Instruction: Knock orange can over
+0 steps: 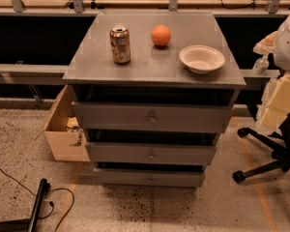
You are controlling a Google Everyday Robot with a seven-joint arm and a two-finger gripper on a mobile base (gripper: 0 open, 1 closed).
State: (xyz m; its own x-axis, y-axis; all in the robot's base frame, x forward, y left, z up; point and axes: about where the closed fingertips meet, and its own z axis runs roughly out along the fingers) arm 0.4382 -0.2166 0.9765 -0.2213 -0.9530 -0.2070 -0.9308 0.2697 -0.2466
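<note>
The orange can (pixel 120 44) stands upright on the left part of the grey cabinet top (pixel 150 66). It has mottled gold-brown sides and a silver rim. A round orange fruit (pixel 161 35) sits to its right, and a white bowl (pixel 202 59) sits further right near the front edge. My gripper is partly in view. Its pale white and cream rounded shapes (pixel 286 71) fill the right edge of the camera view, beside the cabinet and apart from the can.
The cabinet has three drawers (pixel 151 117) with small knobs. An open cardboard box (pixel 63 129) stands on the floor at its left. An office chair base (pixel 266 153) is at the right. Cables and a black bar (pixel 38 204) lie at the bottom left. A workbench runs behind.
</note>
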